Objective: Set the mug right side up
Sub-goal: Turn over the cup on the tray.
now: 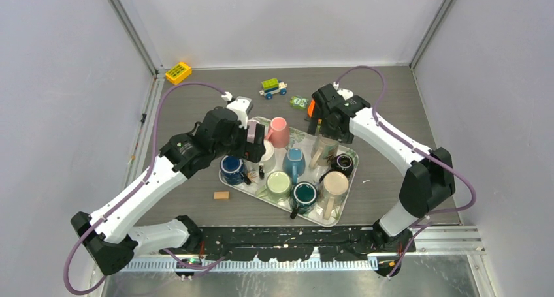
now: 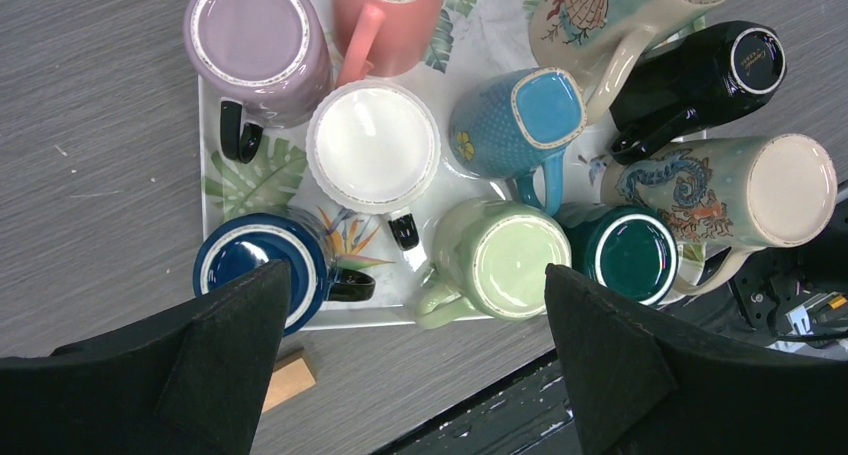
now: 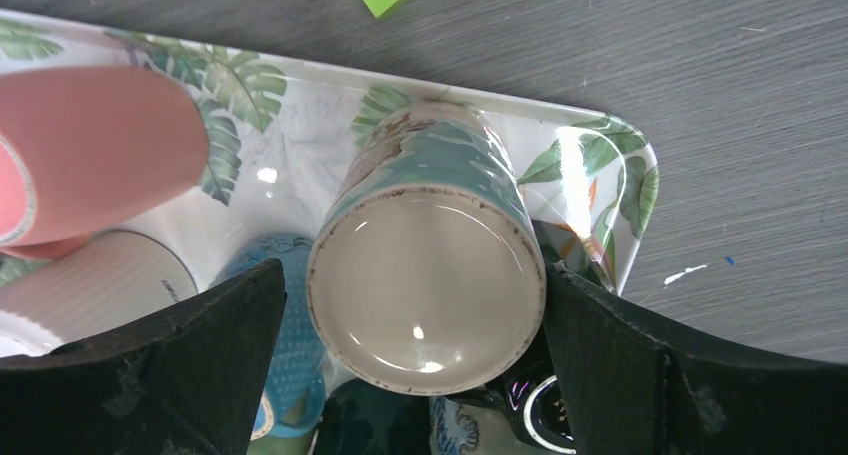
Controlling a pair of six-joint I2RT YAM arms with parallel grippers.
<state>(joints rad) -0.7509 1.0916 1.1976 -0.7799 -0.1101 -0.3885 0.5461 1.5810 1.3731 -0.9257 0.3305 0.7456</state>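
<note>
- We see the tall shell-patterned mug (image 3: 425,285) standing base-up near a corner of the leaf-print tray (image 2: 250,175), crowded by other mugs (image 2: 375,145).
- The right jaws stand wide apart, flanking its upturned base — contact we cannot tell.
- The left jaws gape above the tray, holding nothing.
- The tray rests on the grey table (image 1: 392,94).

purple mug (image 2: 250,35), tray's (image 2: 250,175) far-left corner: top view, mostly under left arm (image 1: 196,150) | pink mug (image 2: 385,15), shell mug (image 2: 610,15), tray's far side: cut by left-wrist top edge | wood block (image 2: 290,375), off tray's near-left corner: half behind left finger (image 2: 200,375) | black mug (image 2: 690,85), tray's right end: base print too small to read; right wrist, mostly behind right finger (image 3: 640,375)
</note>
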